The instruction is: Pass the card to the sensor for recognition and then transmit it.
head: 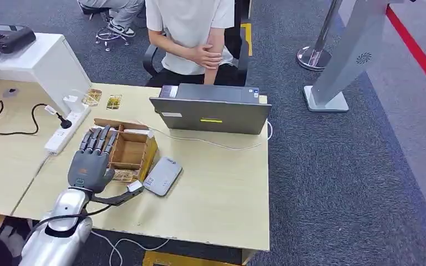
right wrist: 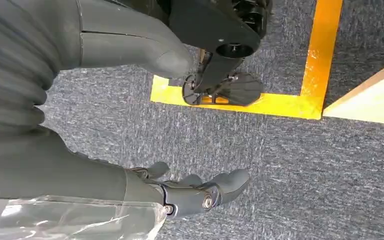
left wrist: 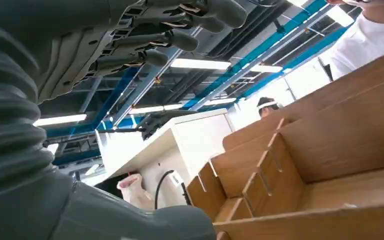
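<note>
left robot hand [head: 92, 160] over wooden organizer [head: 130, 151], card unclear

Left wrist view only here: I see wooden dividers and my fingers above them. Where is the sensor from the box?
Observer: In the head view the grey sensor lies flat on the table, just right of the wooden box.
Operator: Is my left hand holding a card?
Observer: The left hand is over the box's left edge with its fingers straight. A pale piece sits at its thumb tip, and I cannot tell whether it is a card.
Operator: And the right hand?
Observer: The right hand hangs over the carpet, holding nothing.
</note>
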Tool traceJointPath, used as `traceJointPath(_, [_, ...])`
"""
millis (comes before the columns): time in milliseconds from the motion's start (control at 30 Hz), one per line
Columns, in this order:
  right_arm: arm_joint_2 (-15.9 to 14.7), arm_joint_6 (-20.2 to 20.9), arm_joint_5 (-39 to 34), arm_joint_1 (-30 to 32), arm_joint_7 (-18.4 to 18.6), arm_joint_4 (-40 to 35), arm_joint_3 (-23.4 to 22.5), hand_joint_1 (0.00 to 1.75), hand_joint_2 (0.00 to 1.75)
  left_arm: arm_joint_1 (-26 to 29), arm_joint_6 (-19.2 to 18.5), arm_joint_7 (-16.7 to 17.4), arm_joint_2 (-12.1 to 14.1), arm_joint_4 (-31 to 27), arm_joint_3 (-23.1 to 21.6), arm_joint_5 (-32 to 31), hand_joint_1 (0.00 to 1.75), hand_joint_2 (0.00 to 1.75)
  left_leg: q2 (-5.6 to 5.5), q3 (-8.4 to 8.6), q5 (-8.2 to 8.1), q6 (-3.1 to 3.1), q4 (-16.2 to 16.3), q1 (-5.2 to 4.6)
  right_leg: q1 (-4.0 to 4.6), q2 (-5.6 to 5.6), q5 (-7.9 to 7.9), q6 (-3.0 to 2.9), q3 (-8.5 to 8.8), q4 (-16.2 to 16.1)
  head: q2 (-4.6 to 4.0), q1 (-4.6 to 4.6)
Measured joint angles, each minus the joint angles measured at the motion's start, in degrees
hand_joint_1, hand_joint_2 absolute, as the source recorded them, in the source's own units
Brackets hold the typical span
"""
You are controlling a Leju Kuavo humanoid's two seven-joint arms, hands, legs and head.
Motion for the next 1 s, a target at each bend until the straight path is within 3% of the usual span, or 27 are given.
traceJointPath(300, [0.0,0.07,-0.2,-0.01,0.0,0.0,0.0,0.0,1.75,-0.11,-2.14,1.35,-0.64,0.5,-0.61,-0.11,0.0,1.75,0.0,0.0,0.0,0.0,0.0,0.0,0.0,0.0,0.0,0.0,0.0,0.0,0.0,0.0])
traceJointPath(633, [0.0,-0.11,-0.98,0.14,-0.22,0.0,-0.02,0.0,1.75,-0.24,-7.39,4.79,-1.64,0.5,-1.73,-0.33,0.0,1.75,0.0,0.0,0.0,0.0,0.0,0.0,0.0,0.0,0.0,0.0,-0.01,0.0,0.0,-0.02])
traceJointPath(1000, [0.0,-0.09,-0.81,0.16,-0.24,0.0,-0.02,0.0,1.75,-0.58,-6.99,3.85,-1.95,0.5,-2.65,0.63,0.0,1.75,0.0,0.0,0.0,0.0,0.0,0.0,0.0,0.0,0.0,0.0,-0.01,0.0,0.0,-0.02])
